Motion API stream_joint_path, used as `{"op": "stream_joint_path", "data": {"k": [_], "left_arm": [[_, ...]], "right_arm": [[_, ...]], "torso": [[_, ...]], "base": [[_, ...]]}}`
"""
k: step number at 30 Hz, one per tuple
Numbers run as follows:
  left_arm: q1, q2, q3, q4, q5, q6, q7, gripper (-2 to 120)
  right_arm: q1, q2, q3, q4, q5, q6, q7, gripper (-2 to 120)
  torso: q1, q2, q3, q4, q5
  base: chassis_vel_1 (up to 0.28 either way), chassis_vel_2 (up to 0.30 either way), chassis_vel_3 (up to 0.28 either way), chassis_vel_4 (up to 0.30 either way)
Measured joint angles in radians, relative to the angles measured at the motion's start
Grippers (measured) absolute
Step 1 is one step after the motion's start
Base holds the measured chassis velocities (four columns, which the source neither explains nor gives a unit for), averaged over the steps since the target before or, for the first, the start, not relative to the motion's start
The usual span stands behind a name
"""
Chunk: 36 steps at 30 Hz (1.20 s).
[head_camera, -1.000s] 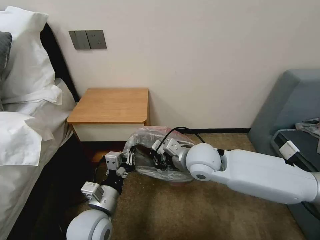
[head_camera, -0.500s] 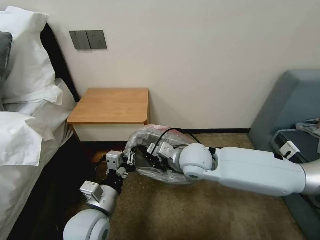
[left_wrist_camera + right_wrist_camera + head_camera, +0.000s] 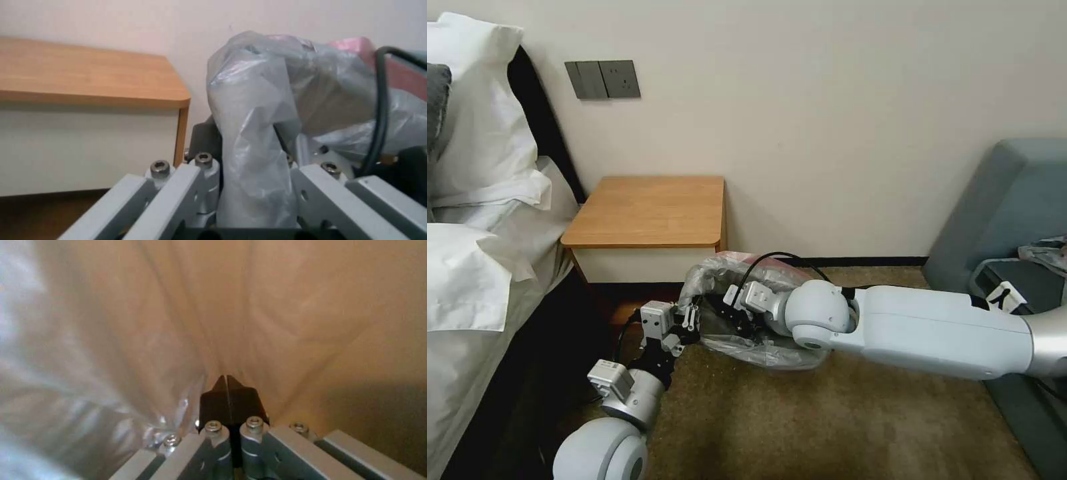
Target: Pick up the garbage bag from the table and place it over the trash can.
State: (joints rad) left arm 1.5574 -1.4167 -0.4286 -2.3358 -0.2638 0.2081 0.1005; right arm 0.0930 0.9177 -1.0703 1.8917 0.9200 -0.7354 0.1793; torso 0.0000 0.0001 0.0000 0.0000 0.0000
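Note:
The garbage bag (image 3: 764, 348), crinkly grey plastic with a pinkish rim, hangs in a puffed heap on the carpet just right of the table (image 3: 647, 210). My left gripper (image 3: 690, 319) is at the bag's left edge; in the left wrist view a bunched strip of the bag (image 3: 253, 116) runs between its fingers, with the table (image 3: 80, 76) behind. My right gripper (image 3: 728, 313) reaches into the bag from the right. Its black fingertips (image 3: 227, 378) are pressed together where the bag's (image 3: 111, 340) folds converge. The trash can is hidden by the bag and arms.
A bed with white pillows (image 3: 480, 200) runs along the left. A grey sofa (image 3: 1014, 200) stands at the right, under my right arm. The wall is close behind the bag. Brown carpet (image 3: 827, 427) lies open in front.
My right gripper has sunk slightly. The left gripper has barely moved.

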Motion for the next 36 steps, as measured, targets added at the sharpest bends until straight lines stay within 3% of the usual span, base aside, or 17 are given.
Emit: {"op": "stream_joint_path", "data": {"k": [36], "left_arm": [[0.007, -0.018, 0.009, -0.026, 0.01, -0.001, 0.02, 7]], "right_arm": [[-0.015, -0.001, -0.006, -0.05, 0.03, 0.0, 0.007, 0]], "torso": [[0.0, 0.0, 0.0, 0.0, -0.0001]], "base": [[0.0, 0.0, 0.0, 0.0]]}}
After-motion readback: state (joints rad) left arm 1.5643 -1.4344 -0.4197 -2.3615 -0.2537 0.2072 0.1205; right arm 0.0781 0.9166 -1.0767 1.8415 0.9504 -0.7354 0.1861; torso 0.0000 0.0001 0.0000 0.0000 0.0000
